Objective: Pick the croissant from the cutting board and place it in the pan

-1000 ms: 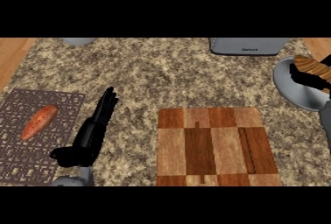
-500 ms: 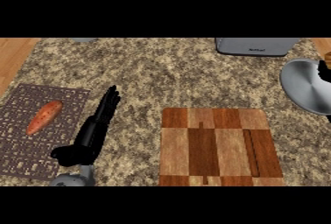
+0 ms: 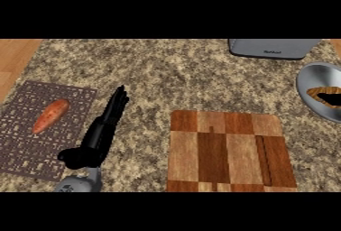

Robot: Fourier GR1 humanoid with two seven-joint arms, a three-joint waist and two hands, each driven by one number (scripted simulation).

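The croissant [image 3: 318, 93], golden brown, lies inside the silver pan [image 3: 314, 76] at the right edge of the head view. My right hand [image 3: 332, 98] shows only as a black shape at that edge, curled on the croissant and hiding most of it. The wooden cutting board [image 3: 226, 153] in the lower middle has nothing on it. To the board's left my left hand [image 3: 101, 135] rests on the counter, open with straight fingers pointing away from me.
A dark patterned mat [image 3: 26, 144] at the left carries an orange sweet potato [image 3: 50, 116]. A grey appliance [image 3: 273, 48] stands at the back right. The counter's wooden edge [image 3: 16, 56] runs along the far left.
My right hand has carried the croissant from above the pan's far rim down into the pan. The view has shifted slightly. The left hand has stayed in place.
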